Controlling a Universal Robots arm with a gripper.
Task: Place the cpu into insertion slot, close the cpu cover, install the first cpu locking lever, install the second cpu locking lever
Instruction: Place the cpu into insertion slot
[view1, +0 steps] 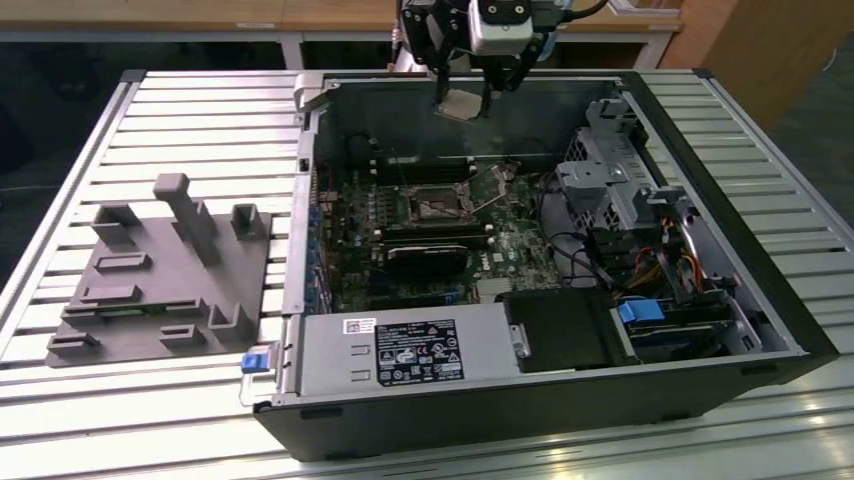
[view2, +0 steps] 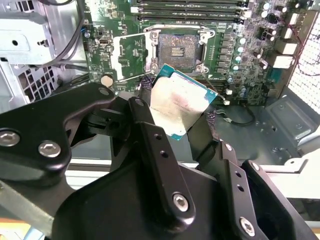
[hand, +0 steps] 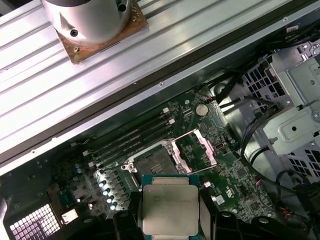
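Tool (view1: 466, 100) clamps cpu (view2: 177, 100) — apparently above insertion slot (view2: 179, 50).

Slatted metal worktop (view1: 200, 110) carries an open black computer case (view1: 534, 410). Grey moulded fixture (view1: 147, 290) with upright posts sits at the exterior view's left, just beside the case. Inside: green motherboard (view1: 521, 245), black heatsink block (view1: 427, 262), grey power supply box (view1: 400, 352) against the near wall, metal drive cage (view1: 607, 180) and coloured cables (view1: 661, 268) toward the exterior view's right. Coin battery (hand: 201, 108) and memory slots (hand: 132, 136) on the board in the first wrist view.
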